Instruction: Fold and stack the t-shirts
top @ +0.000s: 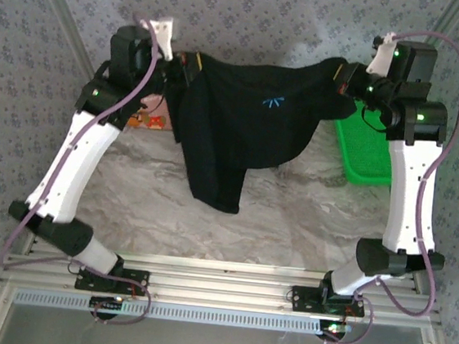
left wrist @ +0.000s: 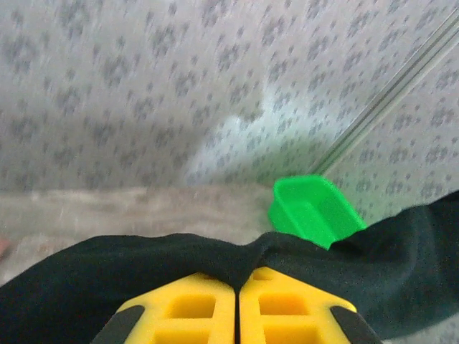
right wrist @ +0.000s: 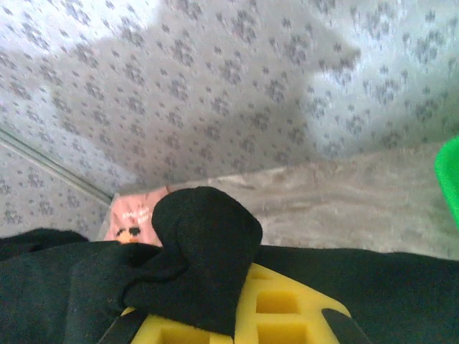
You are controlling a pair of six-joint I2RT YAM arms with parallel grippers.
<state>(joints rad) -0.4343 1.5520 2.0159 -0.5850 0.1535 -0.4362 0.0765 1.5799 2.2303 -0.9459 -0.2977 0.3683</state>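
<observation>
The black t-shirt hangs stretched between my two grippers above the far half of the table, its lower part drooping toward the marble top. My left gripper is shut on the shirt's left upper edge; in the left wrist view the yellow fingers pinch black cloth. At the shirt's right upper edge my right gripper is shut, with a bunch of black cloth draped over its yellow fingers. The pink t-shirt lies on the table behind the black one, its face print partly showing.
A green plastic basket stands at the right side of the table, beside the right arm; it appears in the left wrist view too. Patterned curtain walls close off the back and sides. The marble tabletop stretches toward the arm bases.
</observation>
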